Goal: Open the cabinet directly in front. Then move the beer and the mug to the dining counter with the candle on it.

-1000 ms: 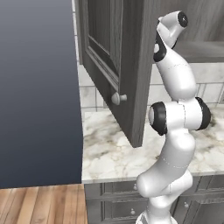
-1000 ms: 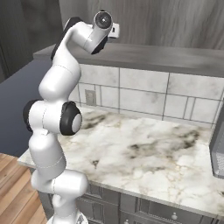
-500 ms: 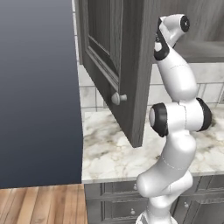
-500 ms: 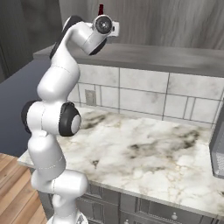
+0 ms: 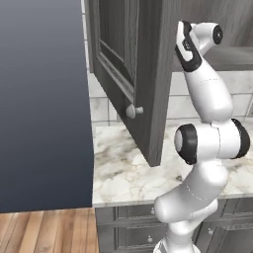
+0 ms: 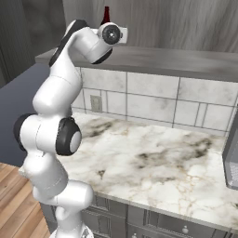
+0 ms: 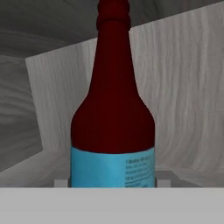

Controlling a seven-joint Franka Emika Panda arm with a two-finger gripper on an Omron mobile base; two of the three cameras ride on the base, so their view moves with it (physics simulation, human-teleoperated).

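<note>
One bottle is dominating the hand view: the beer [image 7: 113, 109], dark brown-red with a blue label, is standing upright and very close to the camera, its narrow neck rising to the top edge; pale grey bits are peeking out on either side of its base, just at the label's lower corners, but whether the gripper is spread or pinching the glass I cannot tell. Behind the bottle, grey wood-grain walls are meeting in a corner — the inside of the cabinet [image 5: 143, 74].

Nearest in the base views, grey drawers [image 6: 153, 221] with small knobs are sitting under the marble worktop [image 6: 153, 162]; the white arm is rising from in front of them and reaching up past the tiled wall [image 6: 153, 97]. In the left base view the cabinet door is standing swung wide out over the worktop, its round silver knob [image 5: 132, 111] pointing toward the camera; the arm's wrist is bending in behind the door's edge, at the height of the cabinet's lower shelf. In the right base view the wrist is lying level with the cabinet's bottom board, and the dark red top of the beer [image 6: 106, 15] is showing just above and behind it — farther in, against the cabinet's back.
</note>
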